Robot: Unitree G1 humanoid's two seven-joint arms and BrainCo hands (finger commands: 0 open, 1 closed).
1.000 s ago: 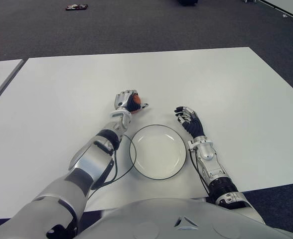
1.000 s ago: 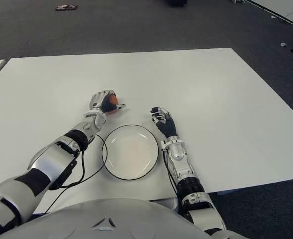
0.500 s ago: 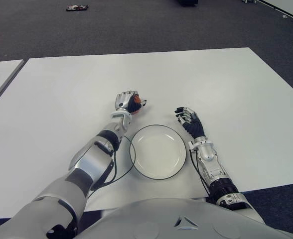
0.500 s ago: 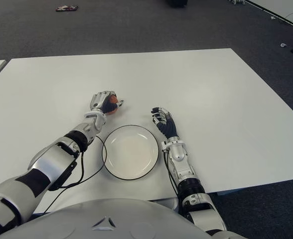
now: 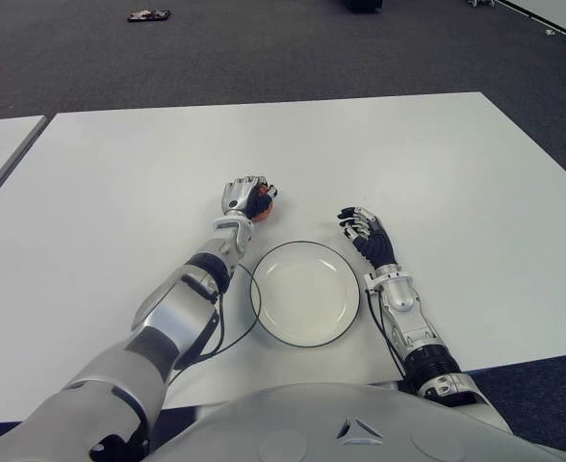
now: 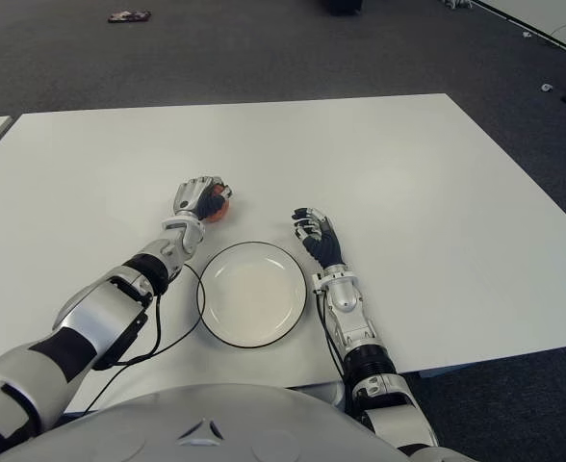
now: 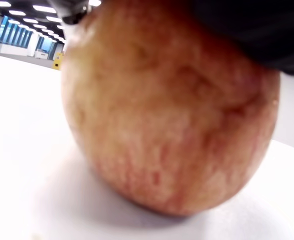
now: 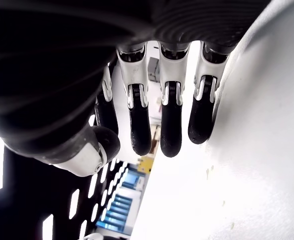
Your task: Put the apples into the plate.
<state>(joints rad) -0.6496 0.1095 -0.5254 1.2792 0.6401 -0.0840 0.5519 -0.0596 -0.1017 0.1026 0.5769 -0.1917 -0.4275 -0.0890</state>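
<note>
The left hand (image 5: pixel 245 197) is wrapped over the apple (image 5: pixel 263 204), its fingers curled down around the fruit so that only a sliver of red-orange shows at the hand's right edge in the eye views. The left wrist view fills with the apple (image 7: pixel 172 115), its underside meeting the white desk (image 5: pixel 119 173), so the fruit sits on the surface under the grip and is not lifted clear.

What matters for the coming move is where the plate (image 5: pixel 348 313) lies from that hand. Seen from the robot's head, the plate sits at about 5 o'clock from the apple, nearer the robot's body and a little to the right; its far rim is near the hand but apart from it. The plate holds nothing. Carrying the apple in would, by my reading, mean lifting it and drawing it back toward the body along that 5 o'clock line, high enough to clear the rim.

The left hand is plainly the nearer one, being already on the fruit. The right hand (image 5: pixel 364 229) shows at about 2 o'clock from the plate, just beside its rim, fingers loosely extended and holding nothing, as its wrist view confirms.

Only this one apple is visible on the desk.
</note>
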